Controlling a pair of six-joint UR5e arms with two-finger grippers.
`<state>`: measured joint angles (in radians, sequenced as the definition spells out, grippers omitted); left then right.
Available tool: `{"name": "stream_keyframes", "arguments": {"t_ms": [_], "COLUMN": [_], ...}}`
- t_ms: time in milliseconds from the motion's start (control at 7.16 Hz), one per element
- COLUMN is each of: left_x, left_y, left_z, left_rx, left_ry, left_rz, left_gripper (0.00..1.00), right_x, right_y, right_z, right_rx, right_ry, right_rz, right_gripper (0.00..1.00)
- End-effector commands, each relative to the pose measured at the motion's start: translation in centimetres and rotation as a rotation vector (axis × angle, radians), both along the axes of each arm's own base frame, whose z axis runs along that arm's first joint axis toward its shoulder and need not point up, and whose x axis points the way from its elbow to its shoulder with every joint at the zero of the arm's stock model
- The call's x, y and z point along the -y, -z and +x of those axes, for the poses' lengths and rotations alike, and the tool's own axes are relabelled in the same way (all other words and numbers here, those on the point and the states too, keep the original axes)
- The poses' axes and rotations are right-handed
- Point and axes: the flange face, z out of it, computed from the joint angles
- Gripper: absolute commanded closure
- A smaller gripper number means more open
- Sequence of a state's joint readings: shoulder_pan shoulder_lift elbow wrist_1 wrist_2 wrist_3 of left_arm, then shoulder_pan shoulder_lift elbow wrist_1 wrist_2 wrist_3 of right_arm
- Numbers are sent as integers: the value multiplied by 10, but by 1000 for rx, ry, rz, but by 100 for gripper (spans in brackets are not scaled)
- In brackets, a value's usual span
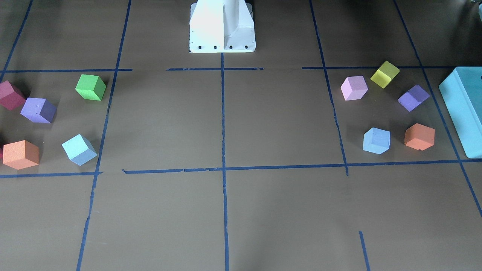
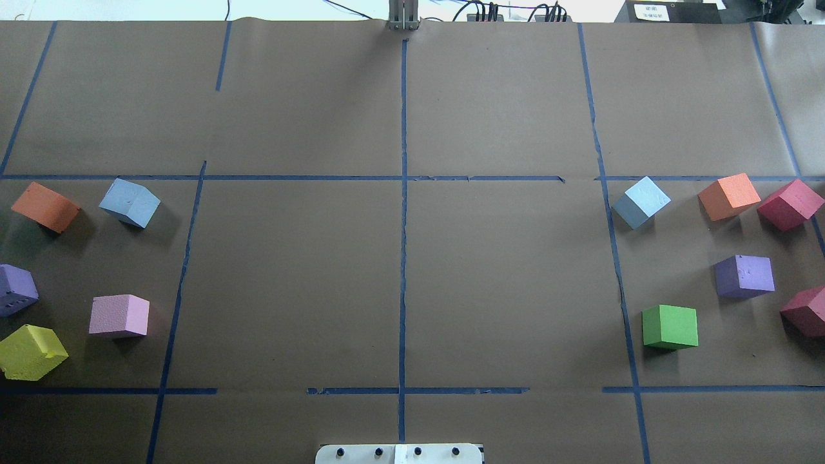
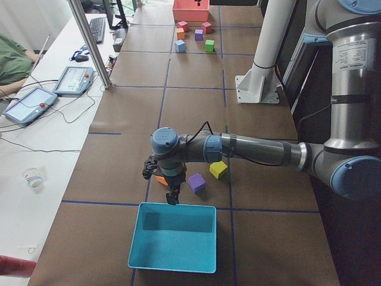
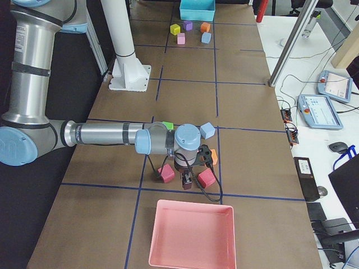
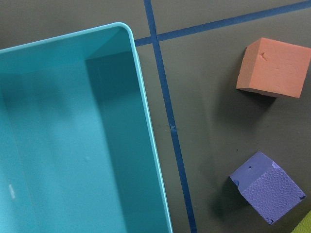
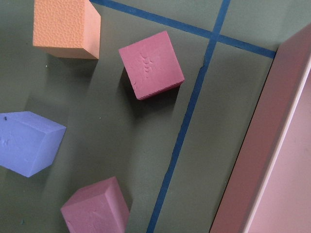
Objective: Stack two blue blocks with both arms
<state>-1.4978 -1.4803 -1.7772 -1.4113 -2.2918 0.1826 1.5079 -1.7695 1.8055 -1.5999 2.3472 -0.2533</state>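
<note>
One pale blue block (image 2: 129, 202) lies on the table's left side, also in the front view (image 1: 376, 140). The other blue block (image 2: 640, 202) lies on the right side, also in the front view (image 1: 79, 149) and the right side view (image 4: 207, 130). They are far apart. My left gripper (image 3: 171, 194) shows only in the left side view, high over the table by the teal box's far rim; I cannot tell whether it is open. My right gripper (image 4: 186, 180) shows only in the right side view, high over the table between two maroon cubes; I cannot tell its state.
A teal box (image 1: 465, 109) stands at the left end and a pink tray (image 4: 193, 235) at the right end. Orange (image 2: 45, 206), purple (image 2: 744, 276), green (image 2: 670, 327), pink (image 2: 119, 316), yellow (image 2: 31, 351) and maroon (image 2: 789, 204) cubes surround the blue blocks. The white pedestal (image 1: 222, 26) stands at the robot's base.
</note>
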Motion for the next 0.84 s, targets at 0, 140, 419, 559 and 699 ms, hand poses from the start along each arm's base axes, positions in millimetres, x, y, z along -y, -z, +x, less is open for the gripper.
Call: {"name": "stream_keyframes", "arguments": {"t_ms": [0, 140, 419, 559, 699], "left_x": [-1, -1, -1, -1, -1], "left_y": [-1, -1, -1, -1, -1], "left_z": [1, 1, 1, 1, 2], "left_rx": [0, -1, -3, -3, -1], "left_ry": [-2, -2, -2, -2, -4], "left_rz": [-1, -1, -3, -3, -3], "left_gripper": [0, 0, 0, 0, 0], "right_x": [0, 16, 62, 86, 97], "right_y": [0, 18, 73, 114, 143], "right_z": [-1, -4, -78, -118, -165], "right_rx": [1, 5, 47, 75, 103], "right_ry": [1, 7, 117, 109, 120], "right_rz": [1, 39, 173, 208, 219], "right_gripper": [0, 0, 0, 0, 0]}}
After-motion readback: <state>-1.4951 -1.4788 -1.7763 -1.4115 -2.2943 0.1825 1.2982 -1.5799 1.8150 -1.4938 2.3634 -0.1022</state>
